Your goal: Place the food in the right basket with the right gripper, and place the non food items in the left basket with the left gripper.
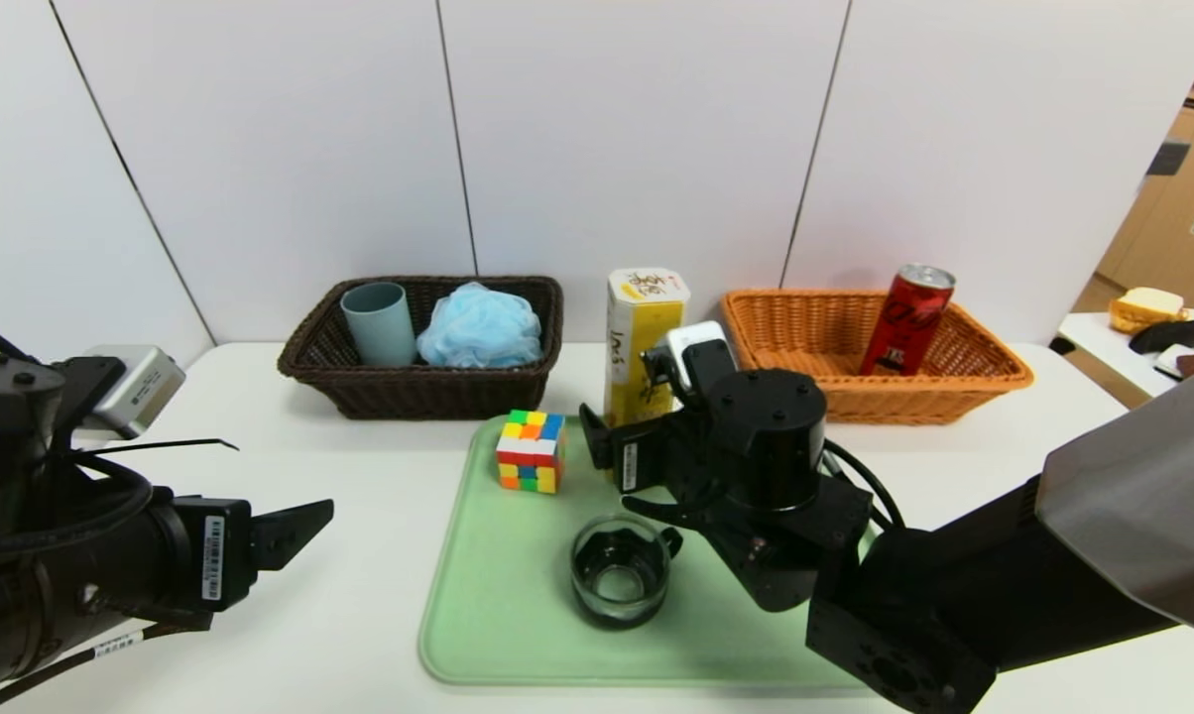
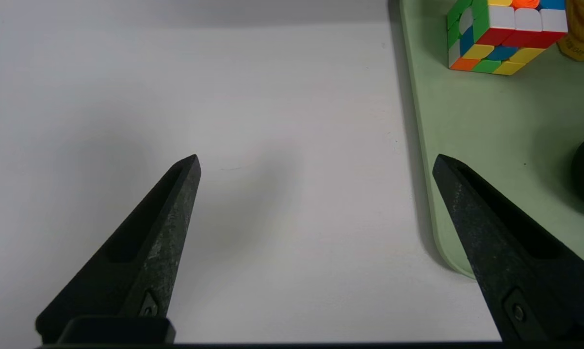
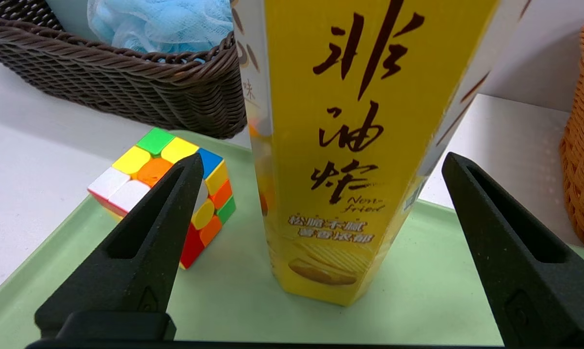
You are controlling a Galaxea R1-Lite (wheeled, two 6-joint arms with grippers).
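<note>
**Ana:** Yellow carton [image 3: 340,160] is the worry. It stands upright at the far edge of the green tray [image 1: 498,615], tall and narrow, and the right tool [image 3: 321,165] is spread wide with the carton between its fingers, not yet touching. I'd judge that if one finger meets it before the other, it tips, likely onto the puzzle cube [image 1: 531,451] just beside it.

**Ben:** And the glass mug [image 1: 621,570]?

**Ana:** It sits on the tray right under the right arm. A low sweep of that arm could knock it or drag it off.

**Ben:** What about the left side?

**Ana:** The left tool [image 2: 316,165] is also wide open and empty, hovering over bare bench [image 1: 359,446] beside the tray. If both arms reach onto the tray together they might clash.

**Ben:** Give me the count.

**Ana:** Two baskets. One cup [image 1: 379,322] and one bath sponge [image 1: 480,325] are in the dark basket [image 1: 418,392]. One red can [image 1: 906,319] leans in the orange basket [image 1: 954,382]. On the tray there are one carton, one cube and one mug. So that's two foods, with one binned, and four non-foods, with two binned.
</note>
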